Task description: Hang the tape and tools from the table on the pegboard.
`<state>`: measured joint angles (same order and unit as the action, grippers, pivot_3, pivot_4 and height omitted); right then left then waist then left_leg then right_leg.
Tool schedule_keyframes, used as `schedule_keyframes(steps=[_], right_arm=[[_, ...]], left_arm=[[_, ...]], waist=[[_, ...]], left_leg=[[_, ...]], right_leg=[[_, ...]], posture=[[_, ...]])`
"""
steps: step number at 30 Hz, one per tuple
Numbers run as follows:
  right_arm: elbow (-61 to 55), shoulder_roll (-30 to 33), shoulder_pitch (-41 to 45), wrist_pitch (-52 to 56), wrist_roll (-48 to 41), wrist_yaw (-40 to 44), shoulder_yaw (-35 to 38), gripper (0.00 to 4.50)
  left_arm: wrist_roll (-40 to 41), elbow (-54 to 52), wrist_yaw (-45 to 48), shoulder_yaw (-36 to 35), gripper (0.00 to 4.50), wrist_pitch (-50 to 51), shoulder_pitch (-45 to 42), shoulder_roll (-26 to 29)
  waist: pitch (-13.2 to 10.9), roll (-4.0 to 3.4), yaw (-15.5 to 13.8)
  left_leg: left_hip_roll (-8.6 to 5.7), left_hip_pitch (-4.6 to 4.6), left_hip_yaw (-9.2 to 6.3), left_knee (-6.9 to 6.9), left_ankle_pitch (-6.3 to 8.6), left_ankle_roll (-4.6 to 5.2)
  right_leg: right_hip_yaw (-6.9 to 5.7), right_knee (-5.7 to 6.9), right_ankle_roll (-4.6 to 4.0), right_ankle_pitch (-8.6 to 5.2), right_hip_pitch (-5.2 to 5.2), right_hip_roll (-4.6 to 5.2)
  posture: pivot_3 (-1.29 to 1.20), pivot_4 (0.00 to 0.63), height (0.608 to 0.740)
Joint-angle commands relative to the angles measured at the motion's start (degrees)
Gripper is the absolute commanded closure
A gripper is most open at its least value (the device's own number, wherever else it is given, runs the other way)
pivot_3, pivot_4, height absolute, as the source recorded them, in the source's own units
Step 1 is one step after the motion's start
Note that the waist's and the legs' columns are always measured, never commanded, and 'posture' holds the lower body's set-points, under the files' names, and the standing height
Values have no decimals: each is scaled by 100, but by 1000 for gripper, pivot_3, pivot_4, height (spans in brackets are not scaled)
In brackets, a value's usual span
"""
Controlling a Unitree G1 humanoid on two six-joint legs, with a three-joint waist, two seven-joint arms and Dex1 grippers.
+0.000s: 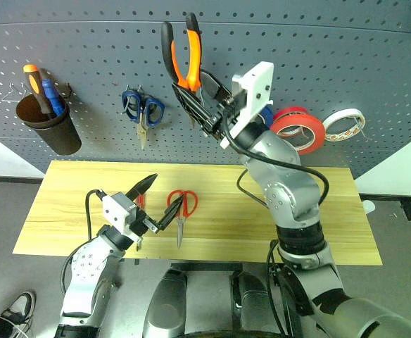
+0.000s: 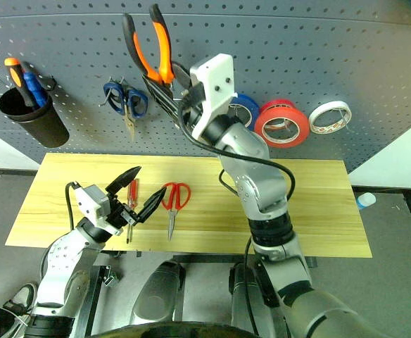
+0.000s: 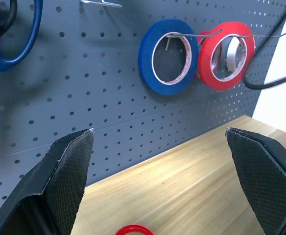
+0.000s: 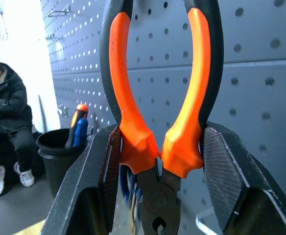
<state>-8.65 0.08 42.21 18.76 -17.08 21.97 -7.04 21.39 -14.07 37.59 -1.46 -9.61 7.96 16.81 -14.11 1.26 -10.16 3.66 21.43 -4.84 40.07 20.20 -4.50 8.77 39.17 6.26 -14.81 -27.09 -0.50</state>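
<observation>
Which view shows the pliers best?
The right wrist view: the pliers are close up, handles clamped in the right gripper. Both eye views show them smaller, raised against the pegboard.

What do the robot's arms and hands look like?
Both arms are made of silver-grey rounded metal pieces with black rings at the joints. Black cables loop along them. The right gripper has a boxy white block behind it, and so does the left gripper. The fingers are black, pointed and rough inside.
</observation>
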Motion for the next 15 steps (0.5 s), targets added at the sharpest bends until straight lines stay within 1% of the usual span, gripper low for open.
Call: schedule_keyframes(steps=[1, 8, 15], right_arm=[[290, -137, 420, -574, 239, -125, 27, 2453], [1131, -424, 875, -1201, 537, -355, 47, 2453], [1807, -544, 1149, -1602, 622, -456, 171, 2453]], left_arm=[[30, -111, 34, -5, 0, -153, 47, -21], [59, -192, 14, 11, 0, -160, 84, -39], [120, -425, -43, 35, 0, -132, 165, -61]], waist=[[1, 0, -1], [1, 0, 10], [1, 0, 0]], left_leg=[[0, 1, 0, 0, 0, 0], [0, 1, 1, 0, 0, 0], [0, 4, 0, 0, 0, 0]], right_leg=[[0, 1, 0, 0, -1, 0], [0, 3, 0, 0, -3, 0], [0, 8, -1, 0, -7, -1]], posture=[[360, 143, 677], [366, 148, 677], [381, 156, 677]])
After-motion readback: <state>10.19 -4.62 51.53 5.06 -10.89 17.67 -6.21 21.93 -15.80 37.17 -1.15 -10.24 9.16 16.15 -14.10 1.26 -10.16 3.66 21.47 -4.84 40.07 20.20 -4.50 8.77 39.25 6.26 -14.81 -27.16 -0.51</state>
